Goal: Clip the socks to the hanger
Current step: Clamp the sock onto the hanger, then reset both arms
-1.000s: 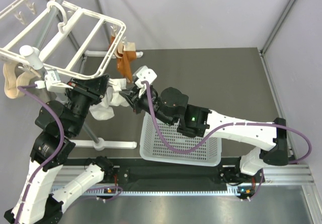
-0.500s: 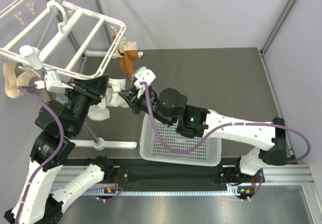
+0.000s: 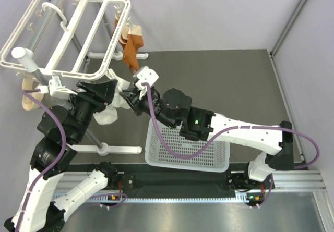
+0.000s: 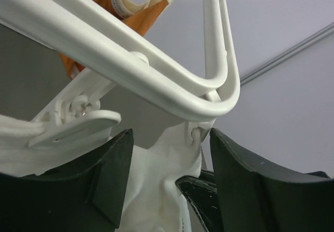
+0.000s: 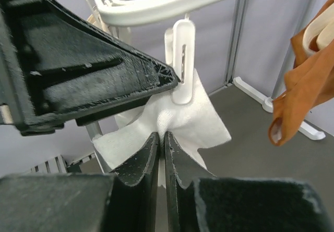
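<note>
A white sock (image 5: 177, 120) hangs from a small clip (image 5: 182, 60) at the near corner of the white hanger (image 3: 68, 31). My right gripper (image 5: 160, 135) is shut on a fold of the sock just below that clip. In the left wrist view, my left gripper (image 4: 169, 138) stands open, its fingers wide on either side of the sock (image 4: 156, 180) and the clip (image 4: 195, 133), touching neither. From above, both grippers meet under the hanger's corner, left gripper (image 3: 107, 88) and right gripper (image 3: 128, 97), with the sock (image 3: 107, 114) drooping below them.
Orange-brown socks (image 3: 129, 49) hang from the hanger's far right corner, close to my right wrist. A beige sock (image 3: 28, 99) hangs at its left edge. A white perforated basket (image 3: 188, 148) sits under my right arm. The grey stand's feet (image 3: 117, 149) lie by the basket.
My left gripper has opened off the clip. The hanger frame has swung up and turned, carrying the orange-brown socks with it. My right gripper still pinches the sock.
</note>
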Controlling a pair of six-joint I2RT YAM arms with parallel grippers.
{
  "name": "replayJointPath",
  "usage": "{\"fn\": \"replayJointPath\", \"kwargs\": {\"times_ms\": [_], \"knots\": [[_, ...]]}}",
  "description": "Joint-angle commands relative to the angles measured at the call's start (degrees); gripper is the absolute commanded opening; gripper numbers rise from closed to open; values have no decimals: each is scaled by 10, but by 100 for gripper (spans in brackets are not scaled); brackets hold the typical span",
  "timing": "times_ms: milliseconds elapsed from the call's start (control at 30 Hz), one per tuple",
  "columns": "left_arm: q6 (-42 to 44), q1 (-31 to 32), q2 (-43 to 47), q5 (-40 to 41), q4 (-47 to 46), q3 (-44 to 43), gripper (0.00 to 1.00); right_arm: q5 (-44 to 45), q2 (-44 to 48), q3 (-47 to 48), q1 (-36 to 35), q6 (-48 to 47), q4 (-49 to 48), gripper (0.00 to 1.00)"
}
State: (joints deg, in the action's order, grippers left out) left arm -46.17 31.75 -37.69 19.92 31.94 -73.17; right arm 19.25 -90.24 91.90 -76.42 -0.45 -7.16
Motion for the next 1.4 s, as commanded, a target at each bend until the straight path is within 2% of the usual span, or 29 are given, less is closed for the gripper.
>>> {"fn": "replayJointPath", "kwargs": {"times_ms": [0,67,100,167,200,267,300,367,400,500,733,833,1100,1367], "knots": [[13,0,16,-13,11,-7,67,3,-11,26,-13,0,-10,8],[19,0,27,-16,16,-7,68,16,-13,23,-12,1,-8,14],[20,0,31,-17,19,-8,69,22,-12,21,-12,1,-8,25],[26,1,43,-27,27,-10,69,46,-9,15,-13,1,-2,33],[30,1,46,-31,29,-11,69,55,-8,13,-12,6,6,41],[37,0,58,-51,39,-14,69,87,-1,6,-12,25,27,50],[42,0,62,-57,44,-16,69,98,2,3,-11,26,36,59],[49,1,73,-72,59,-17,69,123,21,-19,-10,35,53,67],[54,0,77,-80,62,-16,70,130,29,-32,-10,39,64,75],[63,0,95,-110,71,-8,70,151,71,-96,-10,65,70,84],[39,1,147,-188,44,72,72,194,183,-274,-6,163,172,95],[18,0,159,-219,23,117,72,205,218,-321,-3,218,200,100],[-47,1,177,-286,-22,231,72,187,342,-459,-1,353,247,100],[-64,0,248,-283,-25,304,73,189,417,-538,-1,471,275,100]]}}
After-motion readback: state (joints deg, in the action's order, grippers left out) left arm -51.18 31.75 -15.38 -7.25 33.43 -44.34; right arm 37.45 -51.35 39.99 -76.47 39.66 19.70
